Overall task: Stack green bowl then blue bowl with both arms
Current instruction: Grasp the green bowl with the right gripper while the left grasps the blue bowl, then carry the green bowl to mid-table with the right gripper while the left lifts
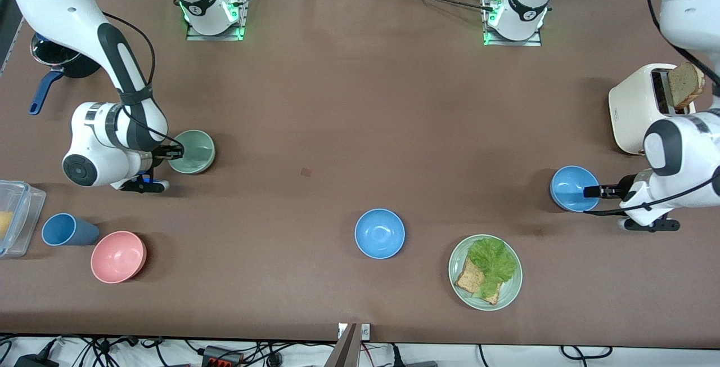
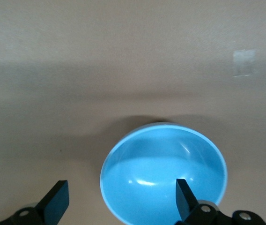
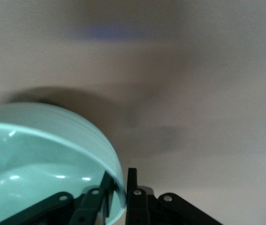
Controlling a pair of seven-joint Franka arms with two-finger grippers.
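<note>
The pale green bowl (image 1: 195, 152) sits toward the right arm's end of the table. My right gripper (image 1: 172, 152) is shut on its rim, one finger inside and one outside; the right wrist view shows this grip (image 3: 121, 187) on the green bowl (image 3: 39, 159). A blue bowl (image 1: 571, 187) sits toward the left arm's end. My left gripper (image 1: 592, 191) is open at its rim. In the left wrist view the gripper (image 2: 121, 199) has one finger over the bowl (image 2: 163, 173) and the other outside it. A second blue bowl (image 1: 379, 233) lies mid-table, nearer the front camera.
A green plate (image 1: 514, 285) with lettuce and bread lies beside the second blue bowl. A white toaster (image 1: 638, 111) holds bread (image 1: 686, 84). A pink bowl (image 1: 118, 256), a dark blue cup (image 1: 67, 229), a clear container (image 1: 17, 218) and a pan (image 1: 56, 60) stand at the right arm's end.
</note>
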